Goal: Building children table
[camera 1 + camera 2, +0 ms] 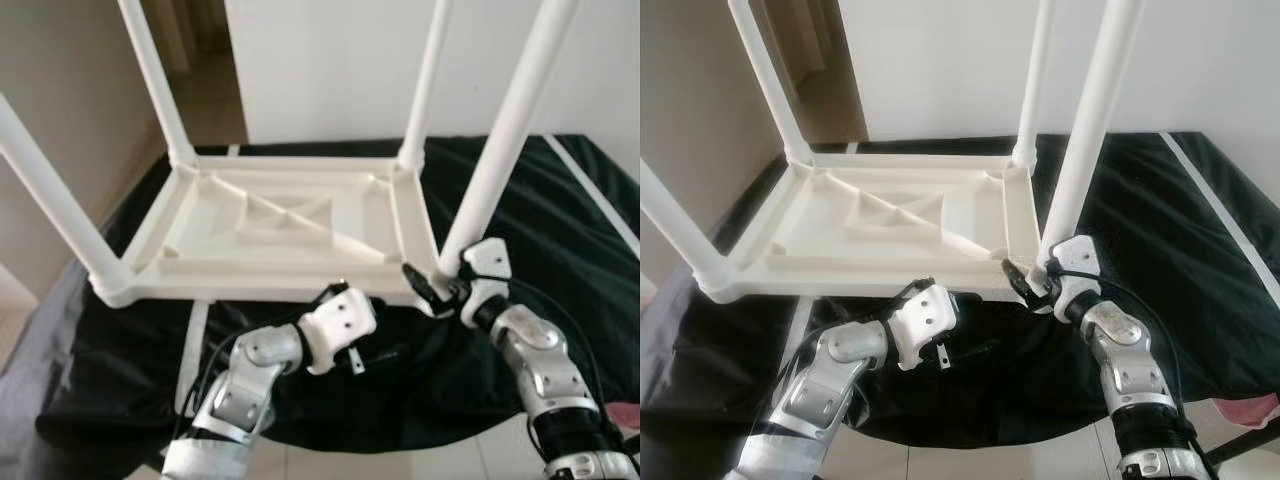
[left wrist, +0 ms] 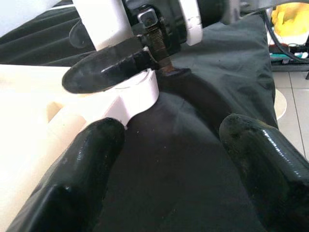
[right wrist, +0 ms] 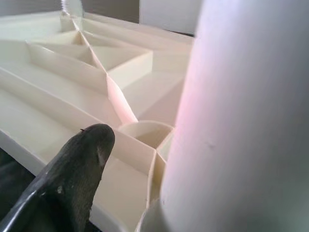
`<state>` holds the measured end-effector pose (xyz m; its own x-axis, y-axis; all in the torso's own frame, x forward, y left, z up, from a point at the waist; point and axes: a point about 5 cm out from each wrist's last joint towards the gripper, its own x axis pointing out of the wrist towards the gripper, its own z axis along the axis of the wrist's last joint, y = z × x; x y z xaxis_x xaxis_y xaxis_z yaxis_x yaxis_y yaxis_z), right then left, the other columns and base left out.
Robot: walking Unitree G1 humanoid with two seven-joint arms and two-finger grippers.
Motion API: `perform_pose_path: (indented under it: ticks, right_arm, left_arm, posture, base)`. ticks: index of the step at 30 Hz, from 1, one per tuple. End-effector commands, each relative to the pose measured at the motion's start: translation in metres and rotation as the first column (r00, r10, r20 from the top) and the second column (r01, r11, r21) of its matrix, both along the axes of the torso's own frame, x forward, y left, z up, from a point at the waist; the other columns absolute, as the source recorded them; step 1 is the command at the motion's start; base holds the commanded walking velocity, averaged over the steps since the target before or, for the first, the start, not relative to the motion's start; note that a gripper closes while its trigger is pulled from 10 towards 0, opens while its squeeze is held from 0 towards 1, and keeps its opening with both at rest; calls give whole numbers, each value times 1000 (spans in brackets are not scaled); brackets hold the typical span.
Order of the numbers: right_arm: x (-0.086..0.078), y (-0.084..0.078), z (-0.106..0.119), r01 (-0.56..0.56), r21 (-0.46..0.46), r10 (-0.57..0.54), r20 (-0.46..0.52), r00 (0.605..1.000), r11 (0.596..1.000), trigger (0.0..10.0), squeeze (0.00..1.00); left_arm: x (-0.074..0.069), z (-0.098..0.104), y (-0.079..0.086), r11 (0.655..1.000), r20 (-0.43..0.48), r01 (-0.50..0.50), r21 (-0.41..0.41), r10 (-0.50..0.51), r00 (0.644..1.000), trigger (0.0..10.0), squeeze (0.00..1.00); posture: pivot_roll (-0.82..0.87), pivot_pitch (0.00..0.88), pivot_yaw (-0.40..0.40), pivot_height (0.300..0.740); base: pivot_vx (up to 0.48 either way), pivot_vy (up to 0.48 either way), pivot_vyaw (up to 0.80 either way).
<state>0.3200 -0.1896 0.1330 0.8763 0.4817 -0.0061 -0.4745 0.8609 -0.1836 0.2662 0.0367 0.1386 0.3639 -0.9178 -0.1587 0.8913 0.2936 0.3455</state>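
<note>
Left eye view. The white plastic children's table (image 1: 280,225) lies upside down on a black cloth (image 1: 540,220), its ribbed underside facing up. All four legs rise from its corners and are cut off by the top or left edge: the near-right leg (image 1: 500,130), the near-left leg (image 1: 50,200) and the two far legs. The right end effector (image 1: 432,288) sits at the table's near-right corner, at the foot of the near-right leg; whether its fingers press that leg cannot be told from here. The left end effector (image 1: 340,325) hangs just below the table's near edge, its fingers hidden behind its white housing.

Right eye view. Beyond the table stand a white wall (image 1: 960,60) and, to its far left, a dim doorway. Pale floor tiles (image 1: 970,460) show nearer than the cloth. A pink object is cut off by the frame's lower right corner.

Left wrist view. The left end effector (image 2: 174,145) has its two black fingers (image 2: 82,169) spread apart over the black cloth, gripping nothing. Ahead of them one finger of the right end effector lies against the table's white corner.

Right wrist view. One black finger (image 3: 72,169) rests beside the near-right leg, which is blurred and very close. The second finger is hidden, so the grip cannot be told.
</note>
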Motion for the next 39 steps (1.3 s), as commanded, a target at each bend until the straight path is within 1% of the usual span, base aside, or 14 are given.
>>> perform_pose_path:
  ticks: [1,3,4,5,6,7,8,10,15,16,18,19,34,39]
  right_arm:
    - [1,1,-1,-27,-12,27,-2,1000,1000,10000,0]
    - [3,1,-2,-44,-5,44,-10,999,999,10000,0]
    - [4,-1,-2,-52,-29,52,-14,999,998,6667,0]
    - [5,-2,-3,-60,-48,60,-16,998,997,6667,0]
    - [5,-4,-4,-64,-58,63,-20,998,996,3686,0]
    - [5,-4,-4,-64,-58,63,-20,998,996,3686,0]
    - [5,-6,-4,-65,-66,64,-22,998,996,510,0]
    - [4,-9,-6,-68,-70,66,-26,997,995,0,0]
    - [3,-14,-12,-68,-80,64,-46,997,994,0,0]
    - [2,-15,-14,-58,-77,54,-55,997,995,3686,0]
    - [3,-16,-15,-54,-75,49,-59,997,996,3686,0]
    - [3,-17,-16,-49,-76,44,-59,997,996,10000,0]
    - [-4,-8,-24,85,27,-83,-64,994,996,10000,0]
    - [-1,-9,-29,290,18,-287,-89,954,957,10000,0]
  left_arm:
    - [4,2,2,997,23,-79,-15,79,997,10000,0]
    - [3,3,2,997,20,-81,-14,81,996,10000,0]
    - [3,3,3,996,19,-85,-14,85,996,10000,0]
    - [3,3,4,996,18,-88,-15,88,996,10000,0]
    - [2,3,4,996,18,-91,-14,91,996,10000,0]
    - [2,3,4,996,18,-91,-14,91,996,10000,0]
    - [2,2,5,995,18,-94,-13,94,995,10000,0]
    - [1,1,5,995,17,-96,-13,96,995,10000,0]
    - [1,1,3,995,14,-96,-15,96,995,10000,0]
    - [1,1,3,995,13,-94,-16,94,995,10000,0]
    - [0,0,2,996,12,-93,-15,93,996,10000,0]
    - [0,0,2,996,10,-93,-15,93,996,10000,0]
    - [0,0,1,996,1,-89,-16,89,996,10000,0]
    - [-1,0,1,996,-4,-82,-16,82,997,10000,0]
  posture:
    - [-18,12,5,740]
    - [-15,12,3,740]
    - [-3,12,-3,740]
    - [-3,12,-3,740]
    - [0,14,-6,740]
    - [0,14,-6,740]
    - [0,16,-9,740]
    - [-2,16,-10,740]
    - [-8,20,-9,740]
    - [-10,21,-7,740]
    - [-10,21,-7,740]
    - [-13,22,-6,740]
    - [-24,31,-6,740]
    - [-31,33,2,740]
  base:
    - [0,0,0]
    - [0,0,0]
    - [0,0,0]
    - [0,0,0]
    - [0,0,0]
    - [0,0,0]
    - [0,0,0]
    - [0,0,0]
    - [0,0,0]
    - [0,0,0]
    - [0,0,0]
    - [0,0,0]
    - [0,0,0]
    - [0,0,0]
